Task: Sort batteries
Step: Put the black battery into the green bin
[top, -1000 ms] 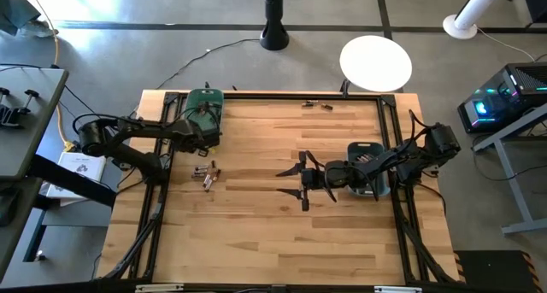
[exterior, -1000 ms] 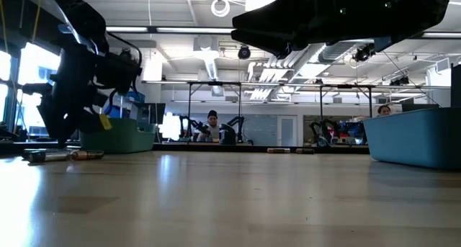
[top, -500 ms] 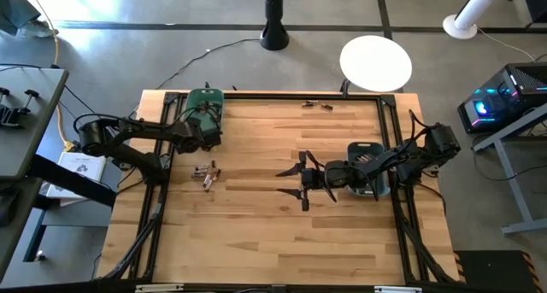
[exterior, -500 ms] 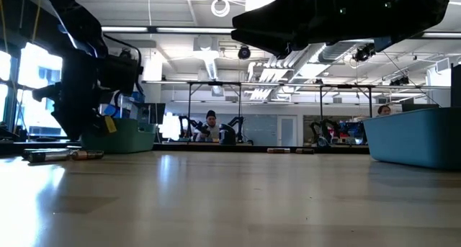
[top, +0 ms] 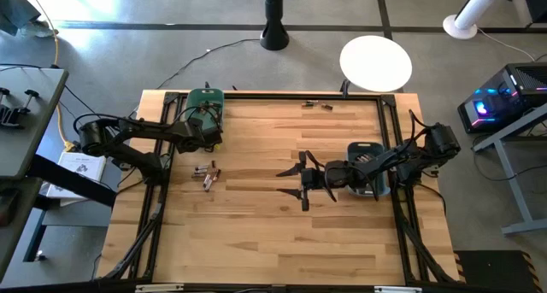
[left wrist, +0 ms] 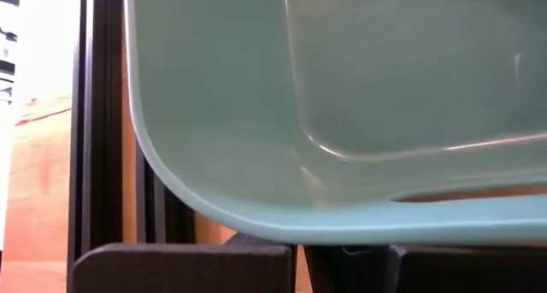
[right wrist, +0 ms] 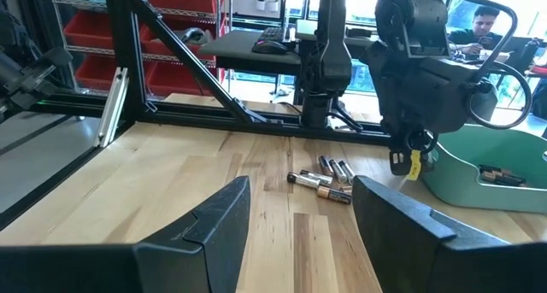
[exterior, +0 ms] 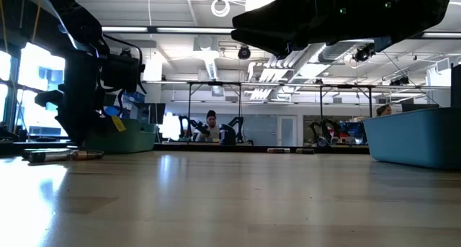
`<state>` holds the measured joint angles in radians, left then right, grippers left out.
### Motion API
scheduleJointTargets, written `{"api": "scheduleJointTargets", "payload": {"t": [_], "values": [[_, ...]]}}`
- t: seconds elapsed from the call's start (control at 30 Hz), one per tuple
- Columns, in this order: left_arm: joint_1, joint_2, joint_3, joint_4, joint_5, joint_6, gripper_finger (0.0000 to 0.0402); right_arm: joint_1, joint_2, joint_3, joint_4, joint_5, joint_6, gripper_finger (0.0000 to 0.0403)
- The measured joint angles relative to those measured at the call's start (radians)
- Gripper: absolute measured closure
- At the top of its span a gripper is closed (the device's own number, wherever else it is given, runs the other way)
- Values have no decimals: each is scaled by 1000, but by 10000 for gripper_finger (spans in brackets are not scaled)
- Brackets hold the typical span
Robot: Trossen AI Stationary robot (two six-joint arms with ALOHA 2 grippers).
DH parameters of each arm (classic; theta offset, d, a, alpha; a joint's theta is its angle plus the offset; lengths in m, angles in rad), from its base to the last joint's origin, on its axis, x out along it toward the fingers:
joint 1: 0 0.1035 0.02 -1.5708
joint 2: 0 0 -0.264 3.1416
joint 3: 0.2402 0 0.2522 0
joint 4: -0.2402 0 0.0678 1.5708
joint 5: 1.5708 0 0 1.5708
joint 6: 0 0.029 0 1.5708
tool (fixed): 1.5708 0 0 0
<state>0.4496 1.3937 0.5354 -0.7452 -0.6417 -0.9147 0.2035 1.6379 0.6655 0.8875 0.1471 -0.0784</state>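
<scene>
A cluster of batteries [top: 206, 173] lies on the wooden table toward its left side, also seen in the right wrist view [right wrist: 323, 180] and the low view [exterior: 61, 155]. My left gripper [top: 208, 132] hangs just outside the near end of the green bin [top: 205, 101], fingers shut [left wrist: 301, 263]. No battery shows between them. Its wrist view is filled by the green bin's inside [left wrist: 342, 114]. A few batteries [right wrist: 496, 175] lie inside the green bin [right wrist: 479, 195]. My right gripper [top: 295, 182] is open and hovers level over the table's middle, pointing left.
Two or three more batteries [top: 316, 104] lie near the table's far edge. A blue-grey bin [top: 366, 148] sits under my right arm at the table's right side [exterior: 414, 135]. Black frame rails border the table. People sit in the room beyond.
My left gripper has moved a little toward the far edge, closer to the green bin's near end. The right arm has kept still.
</scene>
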Motion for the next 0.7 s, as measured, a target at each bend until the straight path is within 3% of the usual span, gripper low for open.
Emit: {"api": "scheduleJointTargets", "payload": {"t": [0.37,0.7], "values": [[-74,0,1,-16,71,-46,401,0,0,0,0,0,0,201],[-241,-22,39,-62,169,-151,401,0,0,0,0,0,1,201]]}}
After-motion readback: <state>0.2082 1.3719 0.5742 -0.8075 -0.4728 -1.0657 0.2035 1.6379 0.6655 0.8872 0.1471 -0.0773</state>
